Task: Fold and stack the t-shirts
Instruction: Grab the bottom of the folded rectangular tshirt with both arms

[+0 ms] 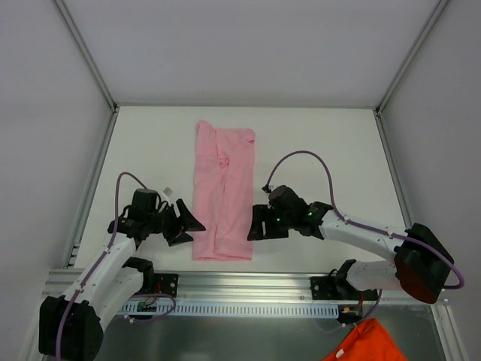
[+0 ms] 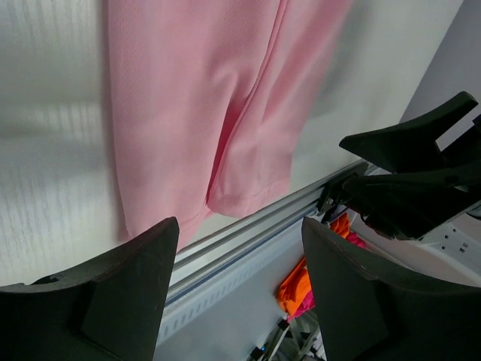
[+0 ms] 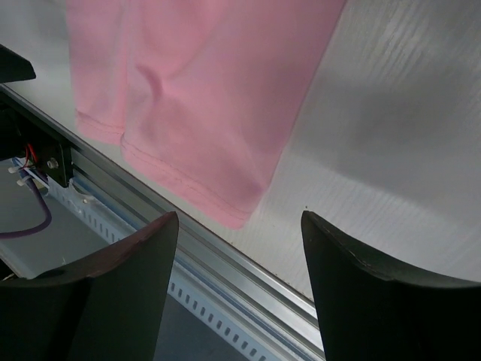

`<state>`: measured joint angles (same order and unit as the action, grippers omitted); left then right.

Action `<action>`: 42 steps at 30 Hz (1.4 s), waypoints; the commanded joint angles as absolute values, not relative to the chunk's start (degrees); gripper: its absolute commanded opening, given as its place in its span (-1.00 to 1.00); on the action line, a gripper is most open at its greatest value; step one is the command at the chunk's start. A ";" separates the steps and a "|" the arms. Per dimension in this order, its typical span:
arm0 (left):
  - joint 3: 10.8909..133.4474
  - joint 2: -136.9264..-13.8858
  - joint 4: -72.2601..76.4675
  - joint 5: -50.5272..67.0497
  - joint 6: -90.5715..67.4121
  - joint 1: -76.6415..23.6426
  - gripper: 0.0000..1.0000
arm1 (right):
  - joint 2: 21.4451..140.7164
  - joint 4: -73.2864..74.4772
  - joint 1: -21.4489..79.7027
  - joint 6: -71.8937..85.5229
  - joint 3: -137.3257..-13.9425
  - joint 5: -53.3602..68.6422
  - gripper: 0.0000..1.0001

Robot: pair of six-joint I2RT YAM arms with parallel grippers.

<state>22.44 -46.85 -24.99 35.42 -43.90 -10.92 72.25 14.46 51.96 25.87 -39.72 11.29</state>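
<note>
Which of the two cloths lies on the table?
The pink t-shirt, folded into a long strip; the orange cloth sits off the table, past the front rail.

I see the t-shirt point(image 1: 223, 195) as thin, matt pink cloth. The table point(image 1: 323, 143) is white with a faint ribbed sheen, the near rail point(image 1: 248, 284) is brushed metal, and the left gripper point(image 2: 239, 233) is matt black plastic.

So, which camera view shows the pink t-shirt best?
The top external view: the pink t-shirt appears there complete, folded into a long strip. The left wrist and right wrist views each show only its near end with the hem, cut off by the picture edge.
</note>
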 commanded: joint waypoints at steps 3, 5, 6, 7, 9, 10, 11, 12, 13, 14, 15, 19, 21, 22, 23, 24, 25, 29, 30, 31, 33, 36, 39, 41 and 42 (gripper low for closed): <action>20.57 -43.16 -31.47 32.96 -45.96 -11.60 0.37 | 70.06 10.28 52.03 31.72 -35.78 11.17 0.41; 20.65 -42.37 -32.51 32.08 -46.40 -11.60 0.37 | 68.83 10.72 51.94 32.52 -33.76 10.20 0.41; 20.65 -41.75 -33.30 30.95 -46.67 -11.60 0.37 | 67.77 10.72 51.94 33.39 -32.44 9.76 0.41; 20.57 -41.49 -33.75 30.24 -47.19 -11.60 0.37 | 67.24 10.64 52.12 33.66 -31.91 9.84 0.41; 20.22 -41.83 -34.80 28.49 -48.33 -12.13 0.33 | 66.02 10.55 52.29 34.36 -30.68 9.41 0.41; 20.21 -42.10 -35.41 27.69 -48.69 -12.39 0.32 | 65.74 10.46 52.29 34.63 -30.41 9.40 0.41; 20.21 -42.53 -35.94 27.42 -49.13 -12.74 0.31 | 65.31 10.20 52.29 34.89 -30.24 9.40 0.41; 19.87 -42.97 -35.86 27.60 -49.65 -12.74 0.31 | 65.39 10.02 52.29 34.98 -30.41 9.49 0.41; 19.43 -43.41 -35.42 28.29 -49.92 -12.74 0.29 | 65.56 9.93 52.29 35.15 -30.41 9.49 0.41; 18.90 -43.33 -35.16 28.82 -50.18 -12.74 0.29 | 65.74 9.15 52.38 35.33 -30.50 9.58 0.41; 17.85 -42.72 -34.29 29.18 -50.88 -12.83 0.29 | 65.83 8.10 52.38 35.77 -30.50 9.75 0.41; 17.31 -42.10 -35.06 28.74 -51.68 -12.92 0.26 | 67.50 6.77 52.56 36.30 -31.55 10.81 0.40; 17.32 -42.01 -36.03 27.78 -52.03 -12.92 0.24 | 68.46 5.45 52.73 36.47 -31.73 11.34 0.40; 17.14 -42.01 -35.69 27.69 -52.12 -13.09 0.24 | 68.81 4.14 52.82 37.08 -31.73 11.77 0.40; 16.96 -42.01 -35.25 27.77 -52.21 -13.18 0.24 | 69.43 3.26 52.91 37.44 -31.73 12.13 0.40; 16.53 -42.10 -34.90 27.86 -52.38 -13.27 0.24 | 70.83 2.38 53.08 37.70 -31.82 12.74 0.40; 16.00 -42.88 -33.67 28.12 -52.38 -13.36 0.24 | 71.54 0.98 53.35 38.31 -31.90 13.01 0.40; 15.30 -45.00 -31.74 28.74 -52.29 -13.62 0.20 | 74.61 -1.31 54.22 39.29 -32.95 13.54 0.39; 15.21 -45.09 -31.55 28.65 -52.21 -13.62 0.18 | 74.88 -1.32 54.32 39.20 -33.22 13.54 0.38; 15.03 -45.17 -31.12 28.74 -52.29 -13.62 0.18 | 75.32 -1.23 54.40 39.29 -33.40 13.45 0.38; 14.85 -45.52 -30.24 28.74 -52.21 -13.71 0.19 | 75.85 -1.32 54.49 39.37 -33.66 13.54 0.38; 14.24 -46.31 -28.75 29.00 -52.29 -13.80 0.20 | 76.99 -1.76 54.67 39.99 -33.75 13.62 0.38; 13.71 -46.93 -26.91 29.27 -52.29 -13.80 0.20 | 78.04 -2.20 54.93 40.52 -33.75 13.62 0.37; 13.36 -47.19 -26.02 29.44 -52.38 -13.80 0.20 | 78.75 -2.46 55.19 41.13 -33.84 13.71 0.36; 13.27 -47.63 -25.23 29.53 -52.30 -13.89 0.20 | 79.01 -2.20 55.37 41.22 -34.01 13.62 0.36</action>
<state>14.61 -46.63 -27.49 29.71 -52.07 -13.19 78.24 -0.45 54.72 39.77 -31.90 13.39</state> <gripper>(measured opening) 0.599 0.683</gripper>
